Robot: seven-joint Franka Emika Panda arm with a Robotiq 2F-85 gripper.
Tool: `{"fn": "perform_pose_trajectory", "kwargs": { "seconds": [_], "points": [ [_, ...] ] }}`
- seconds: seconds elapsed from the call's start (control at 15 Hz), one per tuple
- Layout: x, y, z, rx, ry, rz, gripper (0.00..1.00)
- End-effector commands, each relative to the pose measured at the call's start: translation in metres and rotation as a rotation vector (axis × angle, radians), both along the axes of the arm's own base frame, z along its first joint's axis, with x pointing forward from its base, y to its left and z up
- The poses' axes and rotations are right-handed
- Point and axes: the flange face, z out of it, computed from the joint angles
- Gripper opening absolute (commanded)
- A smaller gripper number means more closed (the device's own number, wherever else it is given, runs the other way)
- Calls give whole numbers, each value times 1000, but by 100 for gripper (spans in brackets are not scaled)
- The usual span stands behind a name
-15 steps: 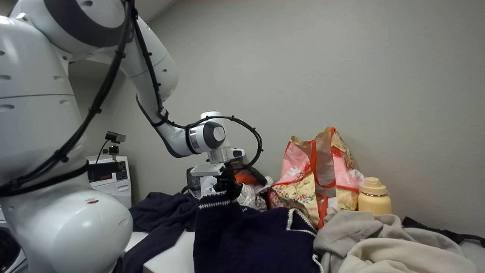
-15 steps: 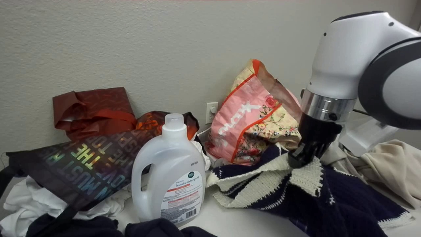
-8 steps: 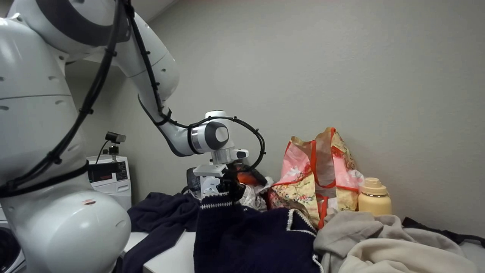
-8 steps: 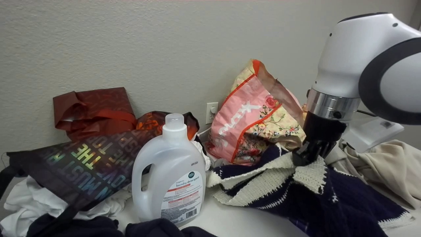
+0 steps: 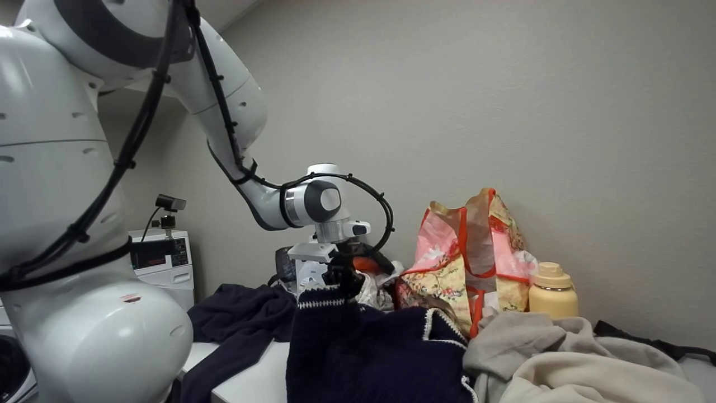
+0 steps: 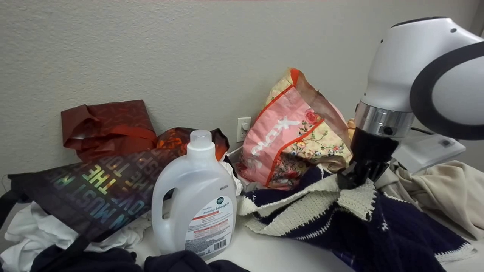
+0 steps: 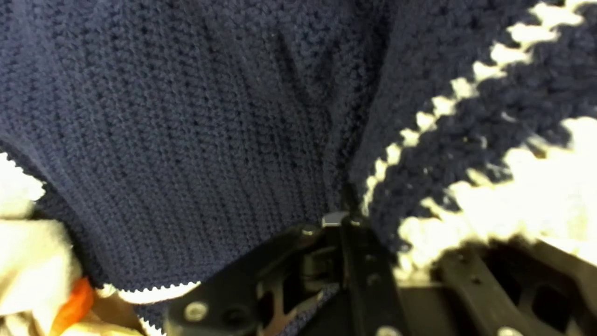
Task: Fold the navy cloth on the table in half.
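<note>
The navy cloth [image 5: 380, 358] is a dark knit with white and cream trim. It lies rumpled on the white table [image 5: 257, 375], one edge raised to my gripper. In an exterior view the cloth [image 6: 393, 234] shows a cream border folded up on both sides of the fingers. My gripper [image 5: 343, 284] points down and is shut on that trimmed edge; it also shows in an exterior view [image 6: 353, 183]. In the wrist view the cloth [image 7: 186, 140] fills most of the picture. Both fingers show there.
A detergent bottle [image 6: 196, 204] stands beside the cloth. A floral red-trimmed bag [image 5: 442, 268], a yellow bottle [image 5: 552, 294] and a beige-grey cloth heap [image 5: 587, 364] are near it. Another dark garment [image 5: 240, 313] hangs over the table edge. A dark printed bag [image 6: 106, 185] lies by the wall.
My gripper has shifted a little to the right in both exterior views. The held edge of the navy cloth has moved along with it. The other objects have not moved.
</note>
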Motion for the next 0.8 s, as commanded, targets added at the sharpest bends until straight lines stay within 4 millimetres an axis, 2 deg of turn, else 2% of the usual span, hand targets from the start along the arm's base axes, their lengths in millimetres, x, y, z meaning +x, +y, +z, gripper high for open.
{"fn": "perform_pose_trajectory", "kwargs": {
  "seconds": [0.0, 0.2, 0.27, 0.4, 0.73],
  "points": [
    [0, 0, 0, 0, 2, 1, 9],
    [0, 0, 0, 0, 2, 1, 9],
    [0, 0, 0, 0, 2, 1, 3],
    [8, -2, -2, -6, 3, -18, 3],
    [28, -23, -8, -8, 21, -74, 3]
  ]
}}
